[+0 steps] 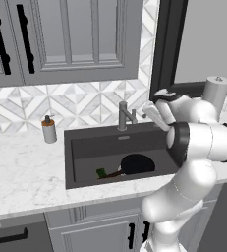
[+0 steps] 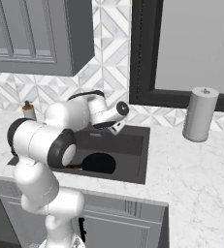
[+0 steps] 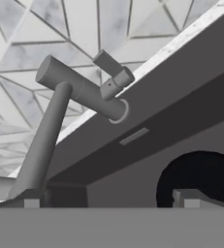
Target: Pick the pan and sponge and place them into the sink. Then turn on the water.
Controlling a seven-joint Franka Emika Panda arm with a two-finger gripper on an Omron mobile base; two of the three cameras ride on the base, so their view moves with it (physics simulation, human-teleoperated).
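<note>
Inside the sink I see pan and sponge; my gripper, jaws spread wide and empty, faces the faucet, fingertips cut off.

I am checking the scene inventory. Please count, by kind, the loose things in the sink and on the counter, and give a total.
Pan, in the sink: 1
Sponge, in the sink beside the pan: 1
Soap dispenser bottle, on the counter: 1
Grey cylinder, on the counter: 1
Total: 4
</note>
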